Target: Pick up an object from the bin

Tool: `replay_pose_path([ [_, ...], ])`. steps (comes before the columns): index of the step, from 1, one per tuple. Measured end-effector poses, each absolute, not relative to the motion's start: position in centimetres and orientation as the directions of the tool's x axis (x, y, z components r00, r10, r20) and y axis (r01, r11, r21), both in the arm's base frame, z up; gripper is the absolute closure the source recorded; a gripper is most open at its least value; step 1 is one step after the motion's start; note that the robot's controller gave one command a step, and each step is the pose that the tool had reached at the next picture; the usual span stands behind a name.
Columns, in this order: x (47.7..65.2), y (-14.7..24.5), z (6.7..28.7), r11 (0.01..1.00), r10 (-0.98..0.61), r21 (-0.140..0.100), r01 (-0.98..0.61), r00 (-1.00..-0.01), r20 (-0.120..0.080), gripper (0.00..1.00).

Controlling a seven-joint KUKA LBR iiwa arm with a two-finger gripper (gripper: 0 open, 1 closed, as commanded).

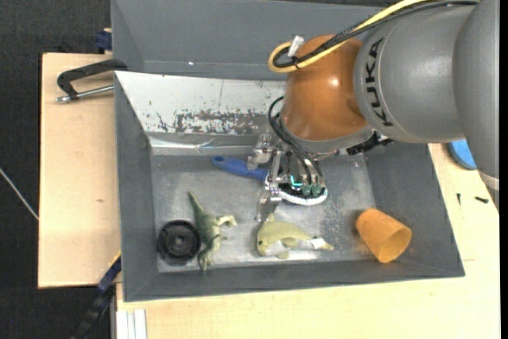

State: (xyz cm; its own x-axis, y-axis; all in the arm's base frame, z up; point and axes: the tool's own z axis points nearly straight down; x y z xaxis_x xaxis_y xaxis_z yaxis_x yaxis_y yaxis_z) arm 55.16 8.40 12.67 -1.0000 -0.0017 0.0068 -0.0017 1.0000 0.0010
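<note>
My gripper hangs low over the middle of the bin floor, under the orange wrist cover. Just to its right lies a white ring-shaped thing with green parts, partly hidden by the gripper. A blue flat tool lies right beside it on the left, its right end hidden behind the gripper. Below the gripper, a pale yellow fish-like toy rests near the front wall, apart from it.
A green toy dinosaur and a black round wheel-like thing lie in the front left corner. An orange cup lies on its side at the front right. The arm covers the bin's back right.
</note>
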Motion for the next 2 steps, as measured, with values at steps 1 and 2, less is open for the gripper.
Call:
replay_pose_path([
  [1,56.48,4.21,7.69,0.989,0.15,0.001,0.15,-0.989,-0.001,0.0],
  [2,56.57,4.32,7.78,0.989,0.149,0.003,0.149,-0.989,-0.005,1.0],
])
